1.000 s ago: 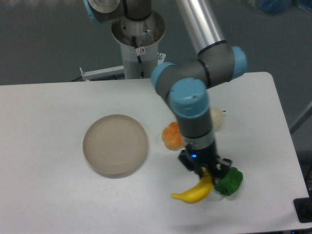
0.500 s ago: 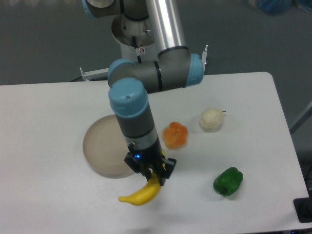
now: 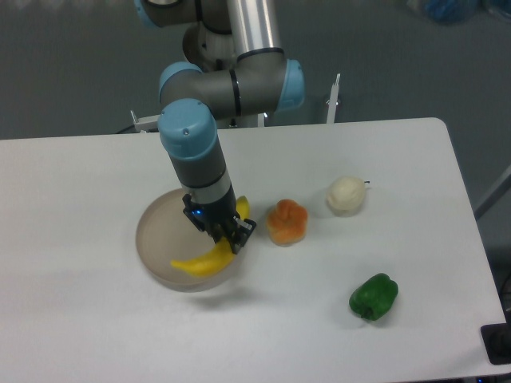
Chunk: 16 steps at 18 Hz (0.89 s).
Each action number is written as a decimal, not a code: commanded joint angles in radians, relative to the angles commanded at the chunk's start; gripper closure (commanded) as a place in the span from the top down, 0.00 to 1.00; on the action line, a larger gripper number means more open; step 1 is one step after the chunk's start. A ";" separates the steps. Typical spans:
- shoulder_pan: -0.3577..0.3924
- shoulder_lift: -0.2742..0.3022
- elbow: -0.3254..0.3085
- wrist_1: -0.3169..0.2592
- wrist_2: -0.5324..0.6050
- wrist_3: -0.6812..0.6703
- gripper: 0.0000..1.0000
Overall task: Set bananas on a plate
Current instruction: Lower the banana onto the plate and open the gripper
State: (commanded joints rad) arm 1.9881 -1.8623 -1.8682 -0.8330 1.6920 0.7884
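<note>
- Holding the banana (image 3: 204, 261) between its fingers, the end effector (image 3: 225, 236) is above the right half of the plate (image 3: 156, 231).
- The fingers pinch the banana near its middle, and a short yellow tip shows behind the end effector on the upper side.
- The banana is curved and its left end points to the left, over the front part of the plate; I cannot tell if it touches the plate or is just above it.
- The plate is round and beige, and it lies on the white bench (image 3: 80, 319) left of the middle, well apart from the left edge.
- An orange fruit (image 3: 287, 222) lies just beside the plate on its right, not touching it.
- A pale round item (image 3: 346, 195) lies further right, nearer to the back edge than the orange fruit.
- A green pepper (image 3: 373, 297) lies near the front right corner, well apart from the plate.
- The arm (image 3: 196, 155) comes down from the back edge, where its base stands.
</note>
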 joint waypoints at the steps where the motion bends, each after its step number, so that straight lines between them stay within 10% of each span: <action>1: -0.009 0.008 -0.006 0.000 -0.002 0.000 0.40; 16: -0.084 -0.101 0.006 0.012 0.005 -0.282 0.41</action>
State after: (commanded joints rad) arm 1.9037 -1.9634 -1.8623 -0.8207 1.6966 0.5065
